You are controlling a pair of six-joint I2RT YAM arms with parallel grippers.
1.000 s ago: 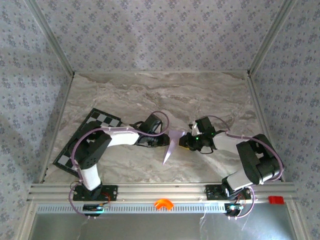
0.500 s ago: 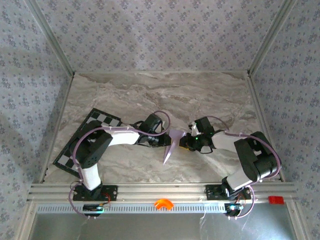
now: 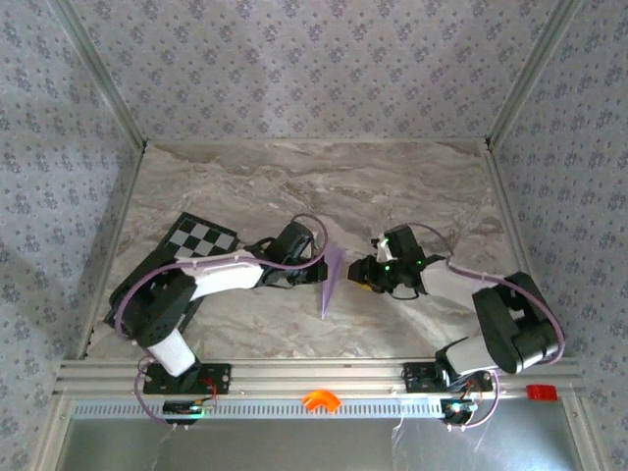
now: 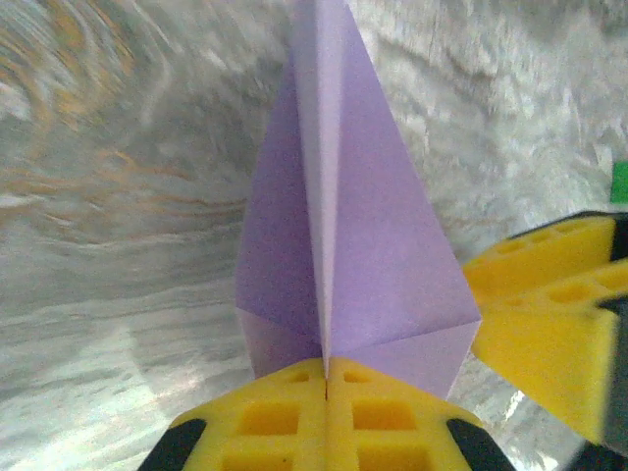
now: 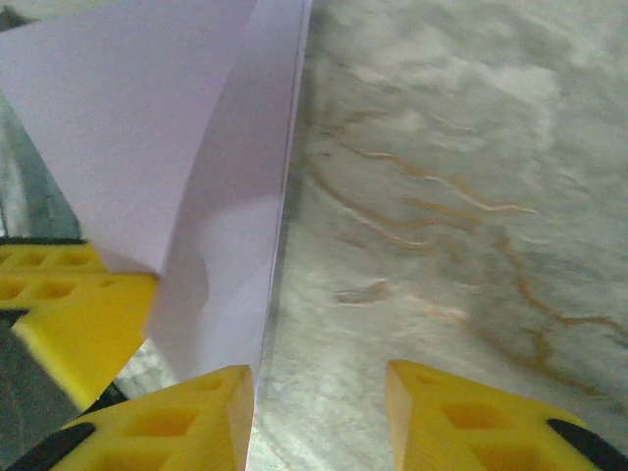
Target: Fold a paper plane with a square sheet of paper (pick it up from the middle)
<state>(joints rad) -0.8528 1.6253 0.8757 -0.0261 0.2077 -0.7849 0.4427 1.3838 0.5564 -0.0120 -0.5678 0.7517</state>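
The slim, sharp-pointed pale lilac paper plane (image 3: 331, 282) sits near the middle of the grey marble-patterned worktop (image 3: 412, 186), between the two arms. In the top view its point aims toward the near edge. In the left wrist view the paper plane (image 4: 343, 245) reaches straight away from the camera. Its centre crease runs up the middle and a wing slopes off to each side. Whether its underside touches the worktop I cannot tell.

The left tool (image 4: 325, 371) has hold of the plane at its wide rear end. Its two yellow foam pads (image 4: 265, 417) are pressed flat against each other with the crease pinched in the seam between them. From above, the left tool (image 3: 312, 274) comes at the plane from the left.

The right tool (image 5: 319, 392) stands with its jaws apart. Bare worktop shows in the gap between its yellow fingers (image 5: 461, 412), and nothing is clamped there. The paper plane (image 5: 167, 167) lies just beside its left-hand finger, with the paper's edge running along that finger's inner side. From above, the right tool (image 3: 361, 275) is just to the right of the plane.

A small green block (image 4: 619, 183) shows at the right edge of the left wrist view. A black-and-white checkered board (image 3: 196, 238) lies at the left of the worktop, partly under the left arm. Patterned wallpaper panels (image 3: 314, 69) enclose the space.
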